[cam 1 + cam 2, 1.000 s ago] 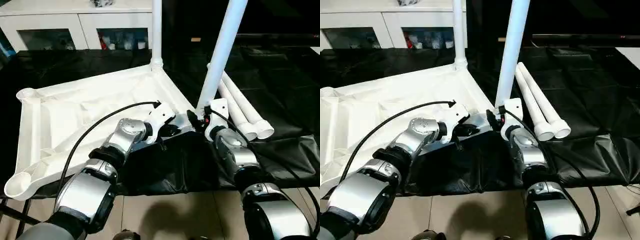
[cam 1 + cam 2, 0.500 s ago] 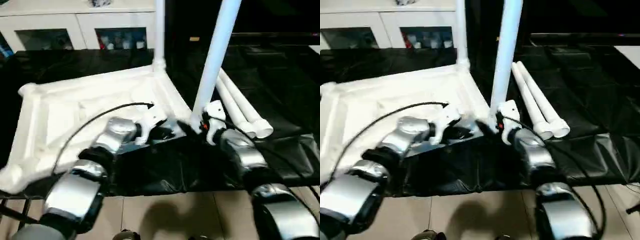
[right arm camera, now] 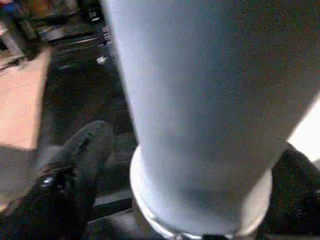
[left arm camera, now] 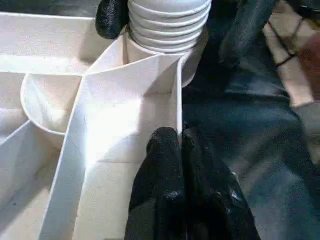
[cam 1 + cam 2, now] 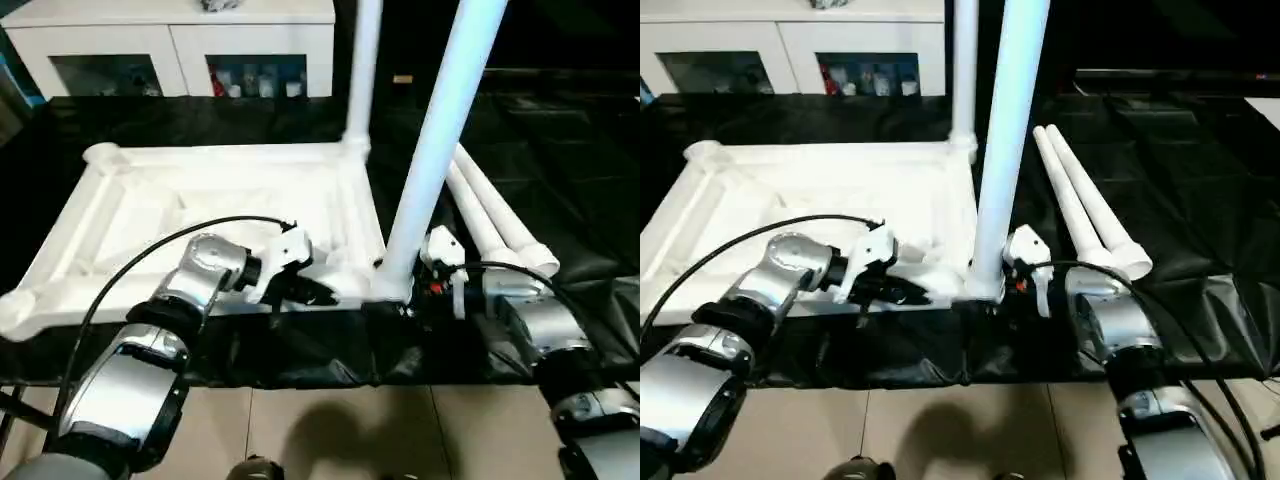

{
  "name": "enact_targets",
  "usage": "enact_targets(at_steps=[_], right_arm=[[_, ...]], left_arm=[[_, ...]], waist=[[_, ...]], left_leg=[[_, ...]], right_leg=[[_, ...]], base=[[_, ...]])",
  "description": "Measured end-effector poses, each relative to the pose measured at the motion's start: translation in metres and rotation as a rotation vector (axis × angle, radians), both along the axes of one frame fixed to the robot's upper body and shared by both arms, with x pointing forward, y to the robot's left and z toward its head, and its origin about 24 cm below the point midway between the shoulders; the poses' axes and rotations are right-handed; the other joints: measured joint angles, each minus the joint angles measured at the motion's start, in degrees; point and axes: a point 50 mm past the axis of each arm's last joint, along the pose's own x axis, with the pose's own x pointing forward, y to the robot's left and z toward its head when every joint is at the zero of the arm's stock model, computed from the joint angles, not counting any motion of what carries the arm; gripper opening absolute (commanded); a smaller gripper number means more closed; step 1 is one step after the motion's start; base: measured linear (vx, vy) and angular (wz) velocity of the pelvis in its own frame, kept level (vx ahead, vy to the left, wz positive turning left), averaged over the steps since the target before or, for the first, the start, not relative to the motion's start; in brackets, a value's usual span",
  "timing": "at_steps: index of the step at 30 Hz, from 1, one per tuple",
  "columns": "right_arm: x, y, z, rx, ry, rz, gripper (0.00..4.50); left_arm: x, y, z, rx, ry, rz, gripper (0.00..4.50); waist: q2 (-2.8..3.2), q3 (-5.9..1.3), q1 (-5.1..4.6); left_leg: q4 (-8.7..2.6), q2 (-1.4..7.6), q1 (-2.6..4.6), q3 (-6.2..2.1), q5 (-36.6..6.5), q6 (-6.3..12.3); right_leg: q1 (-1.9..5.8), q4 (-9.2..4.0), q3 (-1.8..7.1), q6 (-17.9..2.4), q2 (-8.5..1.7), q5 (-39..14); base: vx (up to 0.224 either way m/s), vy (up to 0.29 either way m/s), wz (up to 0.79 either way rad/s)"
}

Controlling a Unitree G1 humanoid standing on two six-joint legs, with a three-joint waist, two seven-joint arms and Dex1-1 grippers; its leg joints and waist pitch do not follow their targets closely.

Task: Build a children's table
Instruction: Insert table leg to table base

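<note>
The children's table top lies upside down on black cloth, its ribs facing up. One white leg stands in the far right corner socket. Another leg stands in the near right socket, leaning a little to the right. My left gripper is shut on the top's thin near rim, just left of that socket. My right gripper is open, with its black fingers on either side of the near leg's ribbed base. Two loose legs lie side by side on the cloth to the right.
A white glass-door cabinet stands behind the table. Black cloth covers the work surface and hangs over its near edge. Beige floor shows below. A black cable loops over my left forearm.
My right gripper's fingers have spread apart around the near leg's base. The table top now lies squarer to me, and the whole view has shifted. The left gripper stays shut.
</note>
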Motion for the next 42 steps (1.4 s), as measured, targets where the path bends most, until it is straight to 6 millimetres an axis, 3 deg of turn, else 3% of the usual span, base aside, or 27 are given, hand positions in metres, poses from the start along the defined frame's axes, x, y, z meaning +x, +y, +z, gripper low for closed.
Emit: enact_targets(at_steps=[10, 16, 20, 23, 33, 35, 37, 42], right_arm=[[-0.008, 0.002, 0.001, -0.012, 0.034, 0.071, 3.14], [-0.005, 0.004, 0.000, 0.010, 0.035, -0.009, 2.83], [0.014, 0.012, -0.007, 0.045, -0.025, -0.307, 2.80], [0.030, 0.017, -0.009, 0.057, -0.048, -0.549, 2.79], [0.045, 0.032, -0.011, 0.102, -0.083, -0.897, 2.79], [0.045, 0.033, -0.013, 0.114, -0.086, -0.919, 3.49], [0.046, 0.035, -0.014, 0.124, -0.085, -0.925, 3.49], [0.046, 0.036, -0.015, 0.134, -0.086, -0.925, 4.00]], left_arm=[[-0.006, 0.006, -0.002, 0.002, 0.040, -0.065, 0.00], [-0.004, 0.005, -0.002, -0.006, 0.028, -0.017, 0.00], [0.008, -0.003, -0.003, -0.019, -0.007, 0.176, 0.00], [0.016, -0.020, -0.003, -0.024, -0.026, 0.300, 0.00], [0.024, -0.044, -0.002, -0.029, -0.092, 0.457, 0.00], [0.024, -0.045, -0.003, -0.028, -0.096, 0.464, 0.00], [0.024, -0.045, -0.003, -0.028, -0.099, 0.468, 0.00], [0.024, -0.046, -0.003, -0.029, -0.102, 0.474, 0.00]], waist=[[0.00, 0.00, 0.23], [-0.01, 0.00, 0.05], [-0.12, 0.00, -0.90], [-0.13, 0.01, -1.67], [-0.10, -0.02, -1.49], [-0.10, -0.02, -1.54], [-0.11, -0.02, -1.54], [-0.10, -0.02, -1.55]], left_leg=[[0.00, 0.00, 0.02, 0.00, 0.0, -0.01], [0.06, 0.01, 0.06, 0.00, 0.0, -0.02], [0.21, 0.01, 0.13, 0.01, 0.1, -0.09], [0.18, -0.03, 0.18, 0.01, 0.1, -0.11], [-0.10, -0.06, 0.13, 0.01, 0.1, -0.10], [-0.04, -0.07, 0.13, 0.01, 0.1, -0.10], [-0.02, -0.07, 0.13, 0.01, 0.1, -0.10], [-0.03, -0.08, 0.14, 0.01, 0.1, -0.09]], right_leg=[[0.02, 0.01, 0.01, 0.0, 0.00, 0.0], [0.03, 0.09, 0.02, 0.0, 0.00, 0.0], [-0.03, 0.26, 0.08, 0.0, -0.01, 0.0], [-0.03, 0.23, 0.13, 0.0, -0.02, 0.0], [-0.08, 0.17, 0.07, 0.1, -0.02, 0.0], [-0.04, 0.16, 0.09, 0.1, -0.02, 0.0], [-0.02, 0.11, 0.11, 0.1, -0.02, 0.0], [-0.01, 0.10, 0.12, 0.0, -0.02, 0.0]], base=[[0.000, 0.000, 0.00], [0.000, 0.000, 0.00], [0.000, 0.000, 0.00], [0.000, 0.000, 0.00], [0.000, 0.000, 0.00], [0.000, 0.000, 0.00], [0.000, 0.000, 0.00], [0.000, 0.000, 0.00]])
